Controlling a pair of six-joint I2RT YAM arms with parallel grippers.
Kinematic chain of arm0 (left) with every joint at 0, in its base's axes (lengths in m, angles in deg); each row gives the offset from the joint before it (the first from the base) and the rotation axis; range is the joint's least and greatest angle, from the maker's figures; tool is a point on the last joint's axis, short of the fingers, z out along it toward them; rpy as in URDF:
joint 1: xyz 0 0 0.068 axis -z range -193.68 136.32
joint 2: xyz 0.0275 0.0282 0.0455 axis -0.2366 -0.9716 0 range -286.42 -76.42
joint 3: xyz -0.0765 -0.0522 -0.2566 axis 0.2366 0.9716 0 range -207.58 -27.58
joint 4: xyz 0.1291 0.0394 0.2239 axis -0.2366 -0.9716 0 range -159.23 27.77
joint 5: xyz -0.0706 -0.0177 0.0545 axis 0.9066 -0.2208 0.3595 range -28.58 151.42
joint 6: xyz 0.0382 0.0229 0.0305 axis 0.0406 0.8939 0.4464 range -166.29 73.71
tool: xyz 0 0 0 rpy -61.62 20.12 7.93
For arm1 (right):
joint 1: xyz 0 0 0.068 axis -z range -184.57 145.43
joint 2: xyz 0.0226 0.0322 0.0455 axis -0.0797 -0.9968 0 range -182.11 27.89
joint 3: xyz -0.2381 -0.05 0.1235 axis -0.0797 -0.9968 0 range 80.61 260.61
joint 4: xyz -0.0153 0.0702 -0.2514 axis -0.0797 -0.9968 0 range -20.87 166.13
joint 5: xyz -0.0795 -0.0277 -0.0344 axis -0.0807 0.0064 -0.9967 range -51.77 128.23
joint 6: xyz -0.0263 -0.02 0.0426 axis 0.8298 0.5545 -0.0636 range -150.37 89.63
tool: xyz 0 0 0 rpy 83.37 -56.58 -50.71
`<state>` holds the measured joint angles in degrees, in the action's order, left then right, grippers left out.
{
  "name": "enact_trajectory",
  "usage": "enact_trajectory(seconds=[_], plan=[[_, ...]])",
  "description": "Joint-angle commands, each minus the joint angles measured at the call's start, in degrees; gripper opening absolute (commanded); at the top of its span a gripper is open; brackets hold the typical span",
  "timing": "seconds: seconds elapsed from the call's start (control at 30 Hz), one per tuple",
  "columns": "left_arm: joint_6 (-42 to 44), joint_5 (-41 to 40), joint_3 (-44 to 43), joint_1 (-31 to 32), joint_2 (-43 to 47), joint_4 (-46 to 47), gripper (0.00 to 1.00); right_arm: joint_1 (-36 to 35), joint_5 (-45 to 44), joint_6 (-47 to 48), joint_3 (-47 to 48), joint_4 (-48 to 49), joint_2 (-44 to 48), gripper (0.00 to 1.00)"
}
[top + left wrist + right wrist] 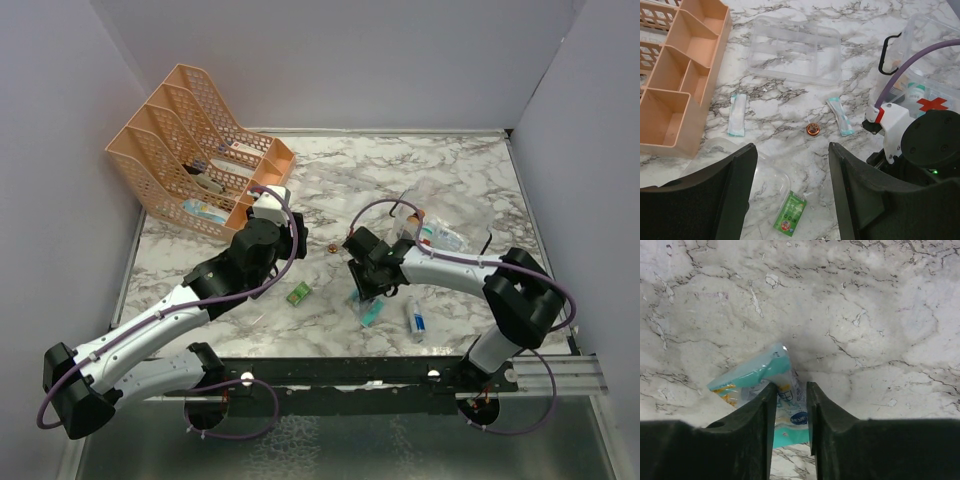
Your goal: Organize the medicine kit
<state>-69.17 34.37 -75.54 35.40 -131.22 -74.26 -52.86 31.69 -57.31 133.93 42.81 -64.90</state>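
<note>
The medicine kit (932, 104) is a clear box with a red cross and a black handle; it stands open at the right (430, 235). My right gripper (791, 386) is low over the marble, just left of the kit (362, 290). Its jaws are pinched in on a teal and white sachet (771, 371), which buckles up between them. My left gripper (792, 147) hovers open near the peach rack (272, 205), with nothing between its fingers. Below it lie a green sachet (790, 212) and a clear lid (767, 175).
A peach mesh file rack (190, 150) stands at the back left. A clear divided tray (795, 50), two teal sachets (737, 114) (841, 116) and a small copper round thing (813, 129) lie mid-table. A small tube (417, 322) lies near the front right.
</note>
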Motion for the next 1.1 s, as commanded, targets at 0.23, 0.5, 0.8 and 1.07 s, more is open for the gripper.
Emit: enact_trajectory(seconds=[0.23, 0.5, 0.8, 1.07], plan=[[1.9, -0.9, -0.2, -0.3, 0.9, 0.1, 0.64, 0.2, -7.1, -5.7, 1.2, 2.8, 6.6, 0.19], [1.7, -1.2, 0.0, -0.3, 0.6, 0.6, 0.64, 0.5, -18.0, -10.5, 2.9, 2.3, 16.9, 0.18], [0.8, -0.7, 0.7, -0.4, 0.9, 0.9, 0.65, 1.7, -22.6, -9.9, 2.2, 4.4, 23.4, 0.21], [0.6, -0.7, 1.1, -0.4, 1.5, 1.0, 0.65, 2.5, -14.8, -16.0, 4.4, -0.7, 10.3, 0.54]])
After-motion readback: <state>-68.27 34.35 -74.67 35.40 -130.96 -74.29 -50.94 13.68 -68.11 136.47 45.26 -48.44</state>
